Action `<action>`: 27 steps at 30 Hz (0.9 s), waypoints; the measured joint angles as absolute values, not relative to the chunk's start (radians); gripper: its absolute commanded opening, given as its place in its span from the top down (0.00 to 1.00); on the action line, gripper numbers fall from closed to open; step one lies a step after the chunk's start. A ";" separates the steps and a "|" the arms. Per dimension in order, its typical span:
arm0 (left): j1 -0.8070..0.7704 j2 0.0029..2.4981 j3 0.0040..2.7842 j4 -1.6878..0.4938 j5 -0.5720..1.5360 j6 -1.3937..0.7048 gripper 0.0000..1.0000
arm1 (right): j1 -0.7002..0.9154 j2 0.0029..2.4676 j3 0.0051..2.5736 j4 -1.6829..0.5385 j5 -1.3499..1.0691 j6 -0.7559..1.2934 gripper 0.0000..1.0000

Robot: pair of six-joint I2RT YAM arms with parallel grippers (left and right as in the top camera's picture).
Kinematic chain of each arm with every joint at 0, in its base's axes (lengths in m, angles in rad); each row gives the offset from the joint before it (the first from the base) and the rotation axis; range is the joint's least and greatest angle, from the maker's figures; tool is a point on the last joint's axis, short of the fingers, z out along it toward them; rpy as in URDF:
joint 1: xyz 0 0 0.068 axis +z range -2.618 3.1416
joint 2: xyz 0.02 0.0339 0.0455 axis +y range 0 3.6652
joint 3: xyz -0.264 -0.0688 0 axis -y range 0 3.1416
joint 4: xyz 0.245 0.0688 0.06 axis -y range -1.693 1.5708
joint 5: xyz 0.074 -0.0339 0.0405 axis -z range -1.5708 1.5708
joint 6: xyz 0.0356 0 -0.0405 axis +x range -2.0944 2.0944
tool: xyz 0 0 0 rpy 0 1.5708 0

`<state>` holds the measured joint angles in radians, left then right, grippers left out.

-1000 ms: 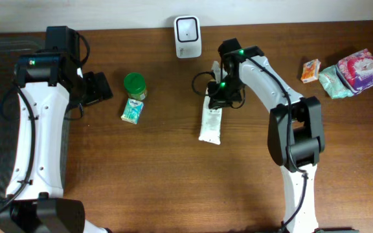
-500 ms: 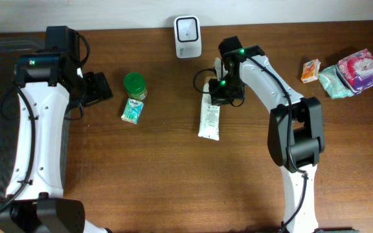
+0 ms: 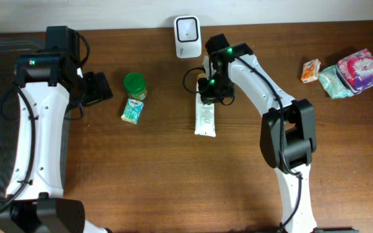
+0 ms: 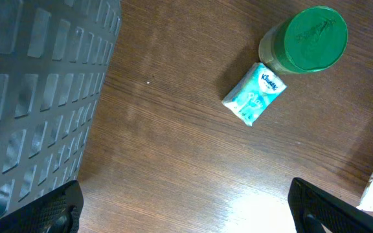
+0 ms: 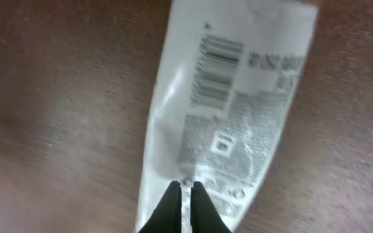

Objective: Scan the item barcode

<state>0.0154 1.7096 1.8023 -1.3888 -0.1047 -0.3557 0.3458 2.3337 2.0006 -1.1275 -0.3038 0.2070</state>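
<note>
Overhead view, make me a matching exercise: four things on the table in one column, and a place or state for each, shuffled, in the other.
1 white pouch
2 jar
3 Kleenex pack
4 barcode scanner

A upright, green lid
B at the far edge of the table
C pinched in the right pincer
D lying flat beside the jar

Pairs: 1-C, 2-A, 3-D, 4-B

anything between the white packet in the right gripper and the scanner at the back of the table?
Nothing visible. The right gripper is shut on the white packet, and only bare table lies between it and the scanner. The green jar and tissue pack sit on the left arm's side, off that path.
</note>
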 measured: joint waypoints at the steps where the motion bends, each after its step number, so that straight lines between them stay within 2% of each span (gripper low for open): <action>1: 0.015 1.710 1.803 -1.389 -0.105 -0.355 0.01 | 0.352 2.340 2.001 -1.118 -0.299 0.211 0.96; 5: 0.015 1.710 1.802 -1.389 -0.105 -0.356 0.01 | 0.394 2.362 2.001 -1.102 -0.292 0.215 0.96; 8: 0.015 1.710 1.802 -1.390 -0.104 -0.356 0.01 | 0.394 2.369 2.076 -1.235 -0.277 0.214 0.96; 9: 0.015 1.710 1.802 -1.389 -0.105 -0.356 0.01 | 0.394 2.369 2.133 -1.278 -0.265 0.215 0.92; 10: 0.015 1.710 1.803 -1.389 -0.105 -0.356 0.01 | 0.393 2.368 2.165 -1.295 -0.253 0.215 0.79; 11: 0.015 1.710 1.803 -1.389 -0.105 -0.356 0.01 | 0.392 2.368 2.178 -1.309 -0.244 0.215 0.61; 13: 0.015 1.710 1.803 -1.389 -0.105 -0.356 0.01 | 0.389 2.369 2.178 -1.317 -0.239 0.215 0.44; 14: 0.015 1.710 1.802 -1.389 -0.105 -0.356 0.01 | 0.380 2.369 2.178 -1.319 -0.239 0.216 0.22; 16: 0.015 1.710 1.802 -1.389 -0.105 -0.355 0.01 | 0.358 2.369 2.177 -1.318 -0.239 0.215 0.12; 18: 0.015 1.710 1.803 -1.389 -0.105 -0.356 0.01 | 0.341 2.368 2.159 -1.290 -0.241 0.213 0.12; 21: 0.015 1.710 1.802 -1.389 -0.104 -0.356 0.01 | 0.296 2.369 2.025 -1.144 -0.409 0.125 0.27; 23: 0.015 1.710 1.802 -1.389 -0.105 -0.355 0.01 | 0.287 2.369 1.964 -1.071 -0.472 0.105 0.32; 24: 0.015 1.710 1.803 -1.388 -0.105 -0.356 0.01 | 0.287 2.369 1.935 -1.037 -0.498 0.101 0.41; 25: 0.015 1.710 1.803 -1.389 -0.105 -0.356 0.01 | 0.287 2.369 1.916 -1.002 -0.511 0.105 0.41; 27: 0.015 1.710 1.802 -1.389 -0.105 -0.356 0.01 | 0.287 2.368 1.879 -0.929 -0.545 0.141 0.61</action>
<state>0.0154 1.7096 1.8023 -1.3888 -0.1047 -0.3557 0.2867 2.3684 1.8790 -0.9287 -0.5446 0.1406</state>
